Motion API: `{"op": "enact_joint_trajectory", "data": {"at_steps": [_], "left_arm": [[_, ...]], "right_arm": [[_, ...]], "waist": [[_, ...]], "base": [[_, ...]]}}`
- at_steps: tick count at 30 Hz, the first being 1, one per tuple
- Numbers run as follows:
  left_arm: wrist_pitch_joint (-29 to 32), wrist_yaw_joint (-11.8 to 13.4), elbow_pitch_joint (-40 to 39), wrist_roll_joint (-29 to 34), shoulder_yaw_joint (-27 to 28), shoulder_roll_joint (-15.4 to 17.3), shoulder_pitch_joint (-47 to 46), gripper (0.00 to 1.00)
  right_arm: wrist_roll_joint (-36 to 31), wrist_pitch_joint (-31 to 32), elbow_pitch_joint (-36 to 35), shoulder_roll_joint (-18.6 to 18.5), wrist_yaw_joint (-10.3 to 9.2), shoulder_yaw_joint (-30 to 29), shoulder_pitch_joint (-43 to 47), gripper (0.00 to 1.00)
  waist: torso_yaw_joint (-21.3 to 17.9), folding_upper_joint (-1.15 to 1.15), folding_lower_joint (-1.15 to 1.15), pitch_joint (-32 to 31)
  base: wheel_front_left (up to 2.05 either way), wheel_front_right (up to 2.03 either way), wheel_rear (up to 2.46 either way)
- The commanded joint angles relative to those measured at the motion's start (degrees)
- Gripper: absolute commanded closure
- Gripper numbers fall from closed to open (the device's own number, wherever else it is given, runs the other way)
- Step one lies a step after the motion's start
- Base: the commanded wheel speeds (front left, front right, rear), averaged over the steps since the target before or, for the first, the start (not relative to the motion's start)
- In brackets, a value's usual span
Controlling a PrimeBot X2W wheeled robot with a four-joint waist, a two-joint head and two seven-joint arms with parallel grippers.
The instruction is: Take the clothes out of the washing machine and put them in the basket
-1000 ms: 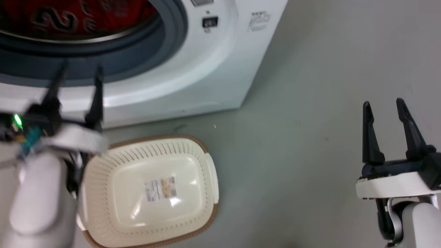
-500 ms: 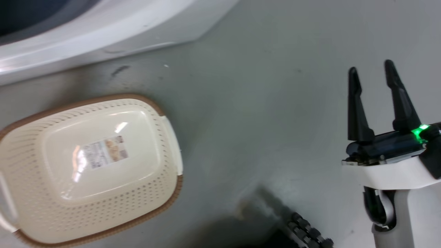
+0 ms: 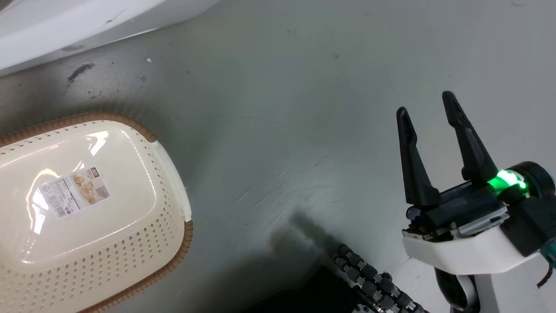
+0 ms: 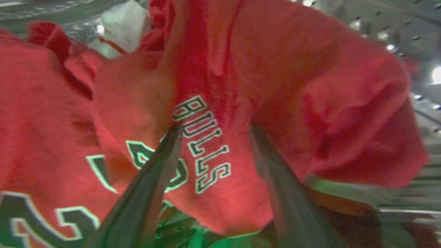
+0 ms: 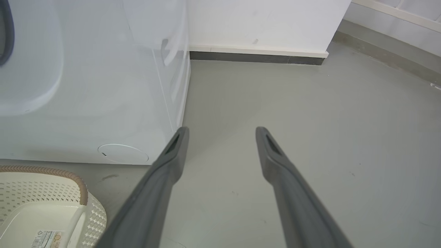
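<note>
Clothes [image 4: 310, 103], red basketball garments lettered BULLS, lie bunched in the perforated steel drum [image 4: 379, 20], the left gripper [image 4: 216, 129] spread either side of that lettering. The right gripper [image 3: 425, 103] hangs spread over grey floor [image 3: 282, 108], near the cream perforated plastic basket [image 3: 130, 261] beside the white washing machine [image 3: 65, 26].

one basket [image 3: 187, 237], one washing machine [image 5: 103, 86], one left gripper [image 4: 216, 128], one right gripper [image 3: 425, 102], clothes [image 4: 275, 69] uncountable

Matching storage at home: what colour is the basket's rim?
Brown, woven-look; the basket's rim shows best in the head view.
</note>
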Motion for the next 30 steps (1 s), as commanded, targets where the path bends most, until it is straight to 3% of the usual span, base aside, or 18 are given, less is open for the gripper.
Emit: {"op": "enact_joint_trajectory", "data": {"at_steps": [1, 4, 5, 11, 12, 13, 20, 30], "left_arm": [[1.0, 0.1, 1.0, 0.5, -0.9, 0.4, -1.0, 0.0], [3.1, 0.5, 3.4, -0.9, -0.2, -0.1, -1.4, 0.0], [4.1, 0.4, 4.1, -0.7, -1.1, -0.3, -2.5, 0.0], [4.0, 0.1, 7.3, -1.5, -2.6, 0.4, -1.8, 0.0], [4.1, 0.1, 7.8, -1.7, -2.8, 0.3, -1.6, 0.74], [3.8, 0.1, 8.2, -1.8, -3.1, 0.2, -1.6, 1.0], [0.3, 0.0, 9.9, -2.6, -4.5, 0.7, -1.0, 1.0], [-10.3, 0.0, 8.5, -3.9, -6.0, 2.6, -4.1, 1.0]], "right_arm": [[-0.2, -0.1, -0.8, 0.1, -0.09, 0.3, 0.7, 0.0], [0.4, -0.1, -2.0, 0.1, -0.1, -0.7, 1.5, 0.0], [2.0, -0.1, -2.8, 0.1, -0.09, -3.5, 2.0, 0.0], [2.0, -0.1, -3.5, 0.1, -0.09, -4.9, 2.2, 0.0], [2.1, -0.1, -3.7, 0.1, -0.09, -5.1, 2.1, 0.0], [2.2, -0.1, -4.0, 0.1, -0.09, -5.3, 2.1, 0.0], [1.5, -0.1, -4.8, 0.1, -0.09, -4.5, 1.7, 0.0], [0.4, -0.1, -3.5, 0.1, -0.09, -4.2, -2.5, 0.0]], "waist": [[-0.3, 0.0, -0.01, 0.2], [-0.4, 0.0, -0.01, 0.3], [0.0, 0.0, -0.01, 1.4], [0.3, 0.0, -0.01, 2.2], [0.4, 0.0, -0.01, 2.3], [0.5, 0.0, -0.01, 2.5], [0.7, 0.0, -0.01, 2.5], [0.7, 0.0, -0.01, 0.5]], "base": [[0.0, 0.0, 0.0], [0.0, 0.0, 0.0], [0.0, 0.0, 0.0], [0.0, 0.0, 0.0], [0.0, 0.0, 0.0], [0.0, 0.0, 0.0], [0.0, 0.0, 0.0], [0.0, 0.0, 0.0]]}}
